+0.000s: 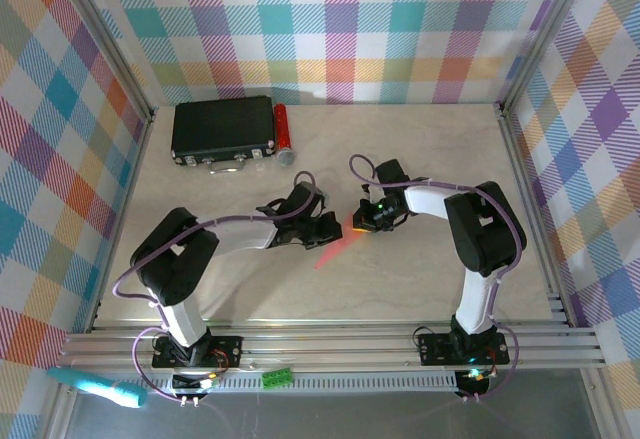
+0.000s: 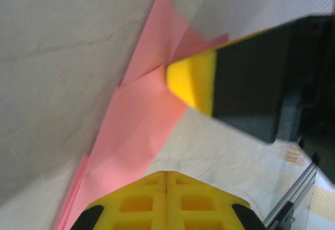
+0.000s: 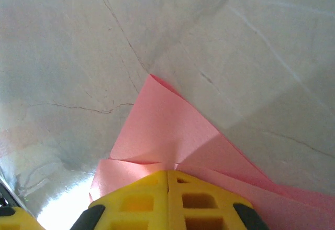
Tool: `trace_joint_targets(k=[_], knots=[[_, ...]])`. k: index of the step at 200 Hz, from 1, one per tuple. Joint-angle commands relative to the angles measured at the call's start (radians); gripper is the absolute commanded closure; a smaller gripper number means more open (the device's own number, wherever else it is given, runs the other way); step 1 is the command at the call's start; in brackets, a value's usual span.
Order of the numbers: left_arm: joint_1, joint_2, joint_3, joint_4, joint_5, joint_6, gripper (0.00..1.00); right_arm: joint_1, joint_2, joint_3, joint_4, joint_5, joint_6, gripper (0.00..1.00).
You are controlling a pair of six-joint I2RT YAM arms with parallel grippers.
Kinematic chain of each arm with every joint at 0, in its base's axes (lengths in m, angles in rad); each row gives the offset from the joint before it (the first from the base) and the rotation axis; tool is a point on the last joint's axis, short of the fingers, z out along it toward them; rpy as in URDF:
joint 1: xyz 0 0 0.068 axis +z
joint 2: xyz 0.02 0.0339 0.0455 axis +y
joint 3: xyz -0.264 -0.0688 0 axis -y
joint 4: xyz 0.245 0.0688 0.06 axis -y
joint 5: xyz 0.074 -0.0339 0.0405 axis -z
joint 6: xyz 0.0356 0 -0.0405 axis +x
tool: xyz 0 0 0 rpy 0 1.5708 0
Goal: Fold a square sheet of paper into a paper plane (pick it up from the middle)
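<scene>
While only the right gripper pinches the paper [image 1: 333,251] mid-table, it spans the gap between the grippers. Left gripper [image 1: 322,231] is pressed together but empty, above the paper. Right gripper [image 1: 358,222] is pressed together at the fold behind the pointed tip. Long axis is diagonal, from the right gripper toward the near-left. Fingertips are close together, neither arm clearly nearer. Cannot tell if the paper clears the table [image 1: 430,259]. Judgement: next crease needs a pull along that axis. Open room all round; box [image 1: 222,129] and cylinder [image 1: 282,129] well apart, far side.
</scene>
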Motion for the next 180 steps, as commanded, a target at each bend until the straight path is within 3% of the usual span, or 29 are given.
trace_joint_targets(k=[1,103,180], knots=[[0.0,0.065,0.04,-0.016,-0.021,-0.034,1.0,0.002,0.037,-0.038,-0.05,0.042,-0.017,0.94],[-0.003,0.156,0.05,-0.137,-0.057,-0.038,1.0,0.012,-0.086,-0.018,-0.018,-0.038,-0.01,0.93],[-0.006,0.166,0.051,-0.151,-0.06,-0.029,1.0,0.073,-0.08,-0.092,0.053,0.003,0.117,0.96]])
